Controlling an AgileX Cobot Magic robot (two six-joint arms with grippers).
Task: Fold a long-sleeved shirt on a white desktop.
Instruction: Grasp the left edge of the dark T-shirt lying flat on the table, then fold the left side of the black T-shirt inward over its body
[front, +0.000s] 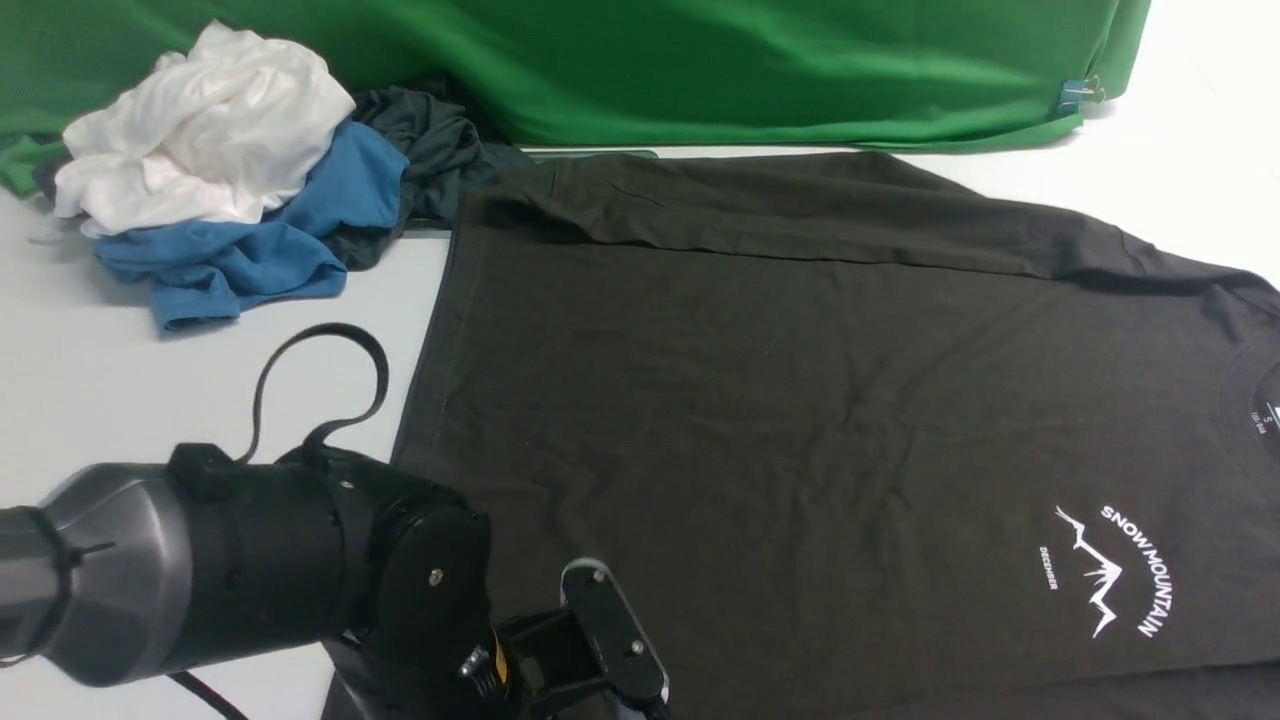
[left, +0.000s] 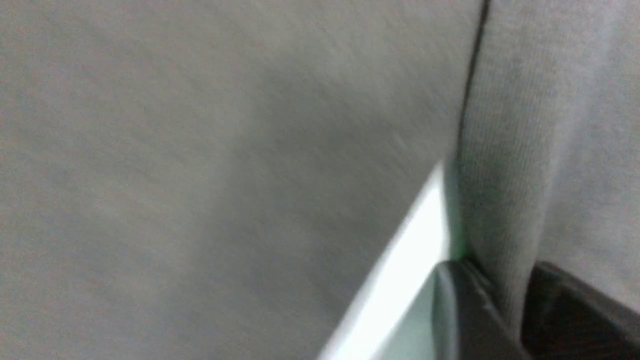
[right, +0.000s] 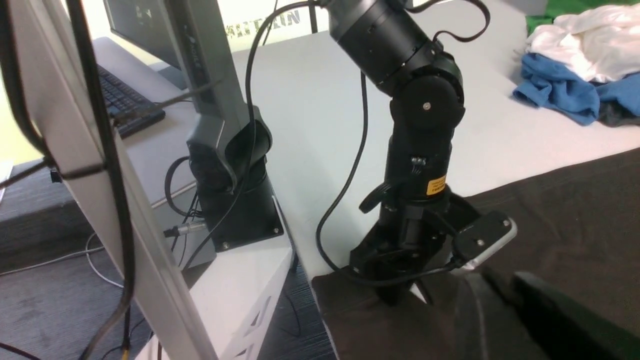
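Shirt (front: 760, 400): your dark long-sleeved one lies spread front-up on the worktop (front: 100, 390), with the hem toward the robot's left and the collar toward its right.
Logo (front: 1115, 575): you can read the white "SNOW MOUNTAIN" peak print on the chest, at the near right.
Sleeve (front: 800, 215): one long sleeve is laid across the body along the far edge.
Left arm (front: 250, 570): it reaches down at the near left, onto the hem corner that sits at the worktop's near edge.
Left fingers (left: 465, 315): closed on a fold of the shirt. Your left wrist view shows the cloth running between the two.
Right fingers (right: 550, 312): blurred and dark, drawn close together high over the shirt's near edge. You cannot tell whether any cloth sits between them.
Pile: a white garment (front: 210, 130) sits on top of a blue garment (front: 260, 250), with a darker garment (front: 430, 140) behind, all heaped at the far left. The darker one lies just beside the shirt's far hem corner.
Backdrop: a green cloth (front: 750, 70) runs along the far edge, and you can spot a small clip (front: 1078, 95) at its right end.
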